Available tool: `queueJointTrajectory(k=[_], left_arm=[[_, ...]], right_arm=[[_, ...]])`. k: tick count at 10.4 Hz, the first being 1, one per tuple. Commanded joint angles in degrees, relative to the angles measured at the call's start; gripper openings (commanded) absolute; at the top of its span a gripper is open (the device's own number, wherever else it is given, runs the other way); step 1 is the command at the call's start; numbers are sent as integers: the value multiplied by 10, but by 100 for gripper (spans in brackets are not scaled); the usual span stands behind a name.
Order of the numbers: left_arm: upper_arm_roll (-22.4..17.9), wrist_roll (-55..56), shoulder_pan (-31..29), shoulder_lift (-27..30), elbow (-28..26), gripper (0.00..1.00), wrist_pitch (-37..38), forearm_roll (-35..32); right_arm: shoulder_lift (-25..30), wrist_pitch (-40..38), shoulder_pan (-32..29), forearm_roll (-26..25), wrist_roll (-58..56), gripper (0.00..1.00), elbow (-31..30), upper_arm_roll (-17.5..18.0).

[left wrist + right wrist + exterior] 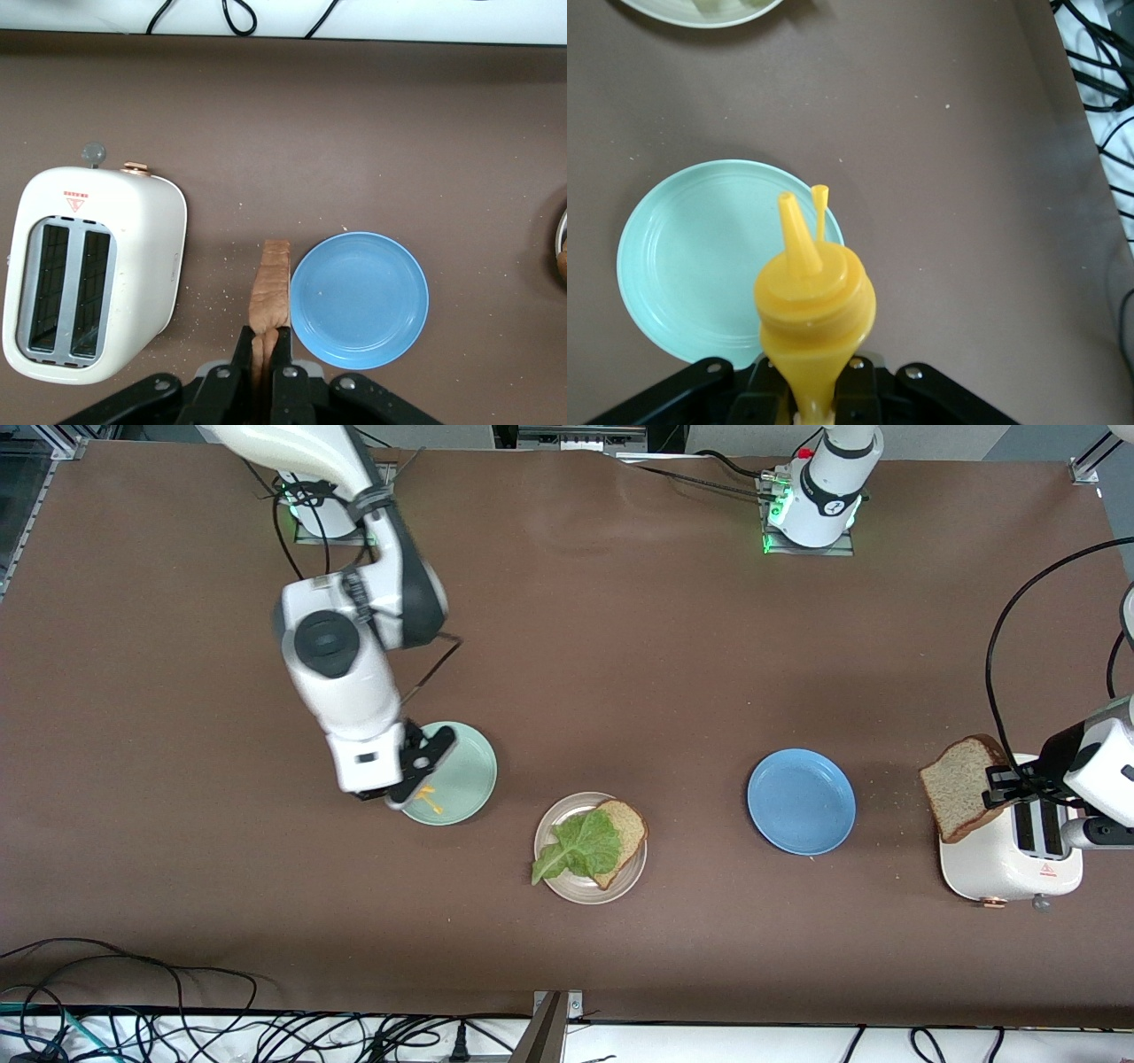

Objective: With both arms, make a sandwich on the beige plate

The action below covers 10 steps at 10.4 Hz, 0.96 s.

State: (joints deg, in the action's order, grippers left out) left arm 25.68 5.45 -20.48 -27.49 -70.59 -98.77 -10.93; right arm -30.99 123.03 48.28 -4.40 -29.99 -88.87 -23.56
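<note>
On the beige plate (567,889), near the middle of the tabletop (620,646) toward its front-camera edge, you have one bread slice (627,828) with the lettuce leaf (580,846) lying over it. Your left gripper (997,786) has its fingers clamped on the second bread slice (961,786), held up over the white toaster (1010,868) at the left arm's end; the blue plate (801,801) sits between toaster and beige plate. Your right gripper (416,775) pinches the yellow squeeze bottle (813,310) over the mint green plate (461,784), beside the beige plate toward the right arm's end.
</note>
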Motion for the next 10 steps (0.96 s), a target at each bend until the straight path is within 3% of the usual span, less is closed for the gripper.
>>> queueJointTrajectory(k=[1, 2, 5, 10], left_arm=[[-1, 5, 0, 6, -2, 0, 6, 11], [-1, 6, 0, 6, -2, 0, 6, 12], [-2, 9, 1, 5, -2, 0, 6, 45], [-2, 18, 4, 5, -2, 0, 6, 48]], right_arm=[[-43, -8, 42, -91, 55, 0, 40, -11], [-69, -30, 48, -125, 82, 0, 73, -11], [-208, -137, 62, -216, 140, 0, 272, -14], [-223, -119, 67, -331, 216, 0, 283, -13]])
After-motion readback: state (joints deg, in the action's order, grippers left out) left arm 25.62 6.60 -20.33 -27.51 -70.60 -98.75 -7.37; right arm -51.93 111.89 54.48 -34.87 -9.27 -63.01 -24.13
